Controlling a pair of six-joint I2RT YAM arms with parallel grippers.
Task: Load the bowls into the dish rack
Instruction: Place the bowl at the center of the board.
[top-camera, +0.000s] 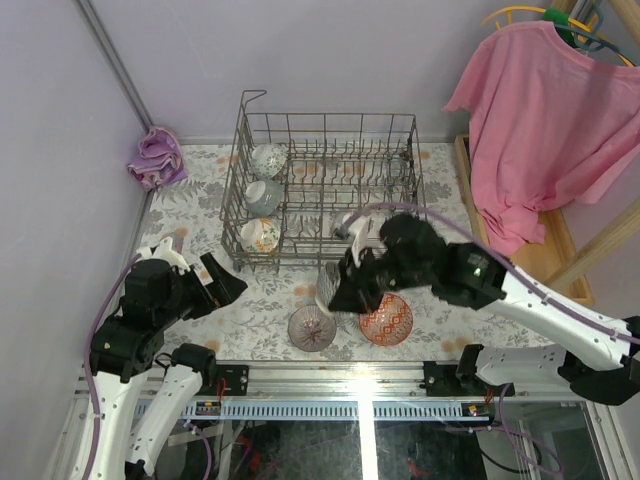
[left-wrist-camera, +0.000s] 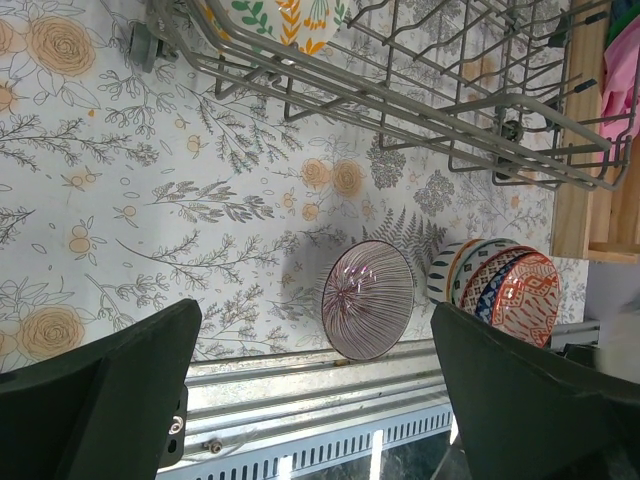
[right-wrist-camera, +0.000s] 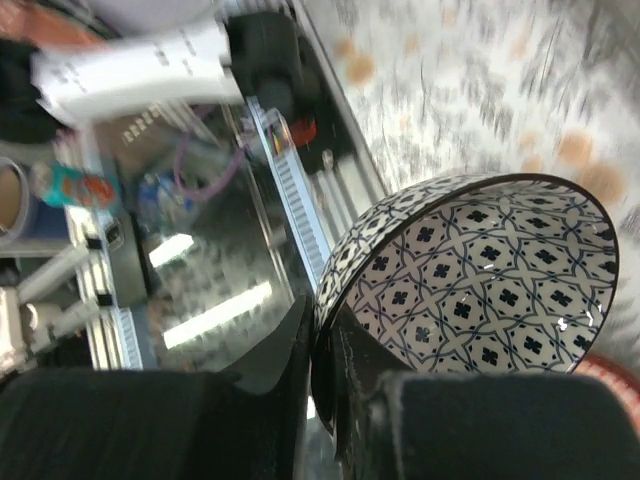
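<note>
Right gripper (right-wrist-camera: 322, 345) clamped on blue-white bowl (right-wrist-camera: 480, 290) rim; rack (top-camera: 330, 117) straight beyond it; left gripper (left-wrist-camera: 315, 330) wide, empty.

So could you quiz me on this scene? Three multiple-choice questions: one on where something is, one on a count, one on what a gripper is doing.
1. Where is the purple-striped bowl?
A in the dish rack
B on the table in front of the rack
C held in the air

2. How many bowls stand in the rack?
A one
B five
C three

3. What is the right gripper doing?
A pinching the rim of a blue-and-white bowl
B hanging open and empty
C gripping a spoon

Answers:
1 B: it lies on the floral surface between the rack and the arms' bases.
2 C: three sit in a row along the rack's left side in the overhead view.
3 A: its fingers are shut on that bowl's rim.
</note>
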